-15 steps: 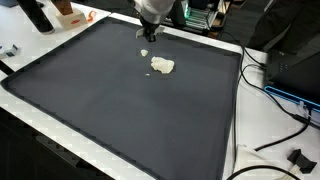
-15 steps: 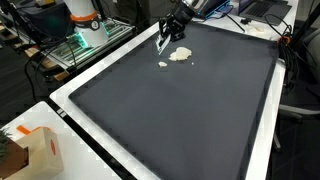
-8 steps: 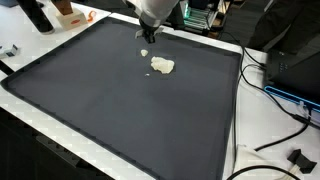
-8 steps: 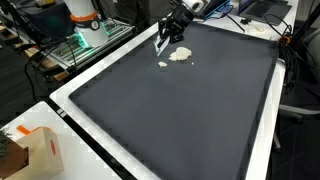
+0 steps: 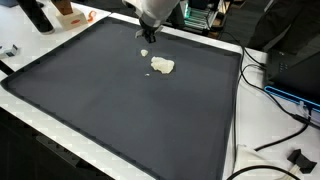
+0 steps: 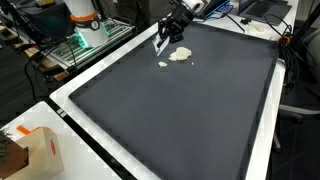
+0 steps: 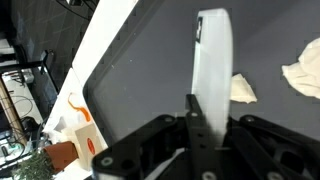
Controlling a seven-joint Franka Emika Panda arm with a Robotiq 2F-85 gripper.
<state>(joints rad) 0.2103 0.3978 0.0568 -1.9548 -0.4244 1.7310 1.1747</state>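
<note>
Wrist view, left to right: white tabletop (image 7: pixel 100 45), dark mat (image 7: pixel 150 70), then my end effector (image 7: pixel 205 118) clenched on a flat white strip (image 7: pixel 212 55) that sticks out past the fingers. Just beside it lies a small white scrap (image 7: pixel 243 88), then a crumpled white wad (image 7: pixel 303 68). Risk: the thin strip pivots in my grip, or a fast sweep flicks the scrap away.

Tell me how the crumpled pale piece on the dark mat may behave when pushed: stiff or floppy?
Probably floppy: the crumpled pale piece lies in soft irregular folds. Likely light, being thin and low on the dark mat. It may slide or bunch against the white strip in the tool.
</note>
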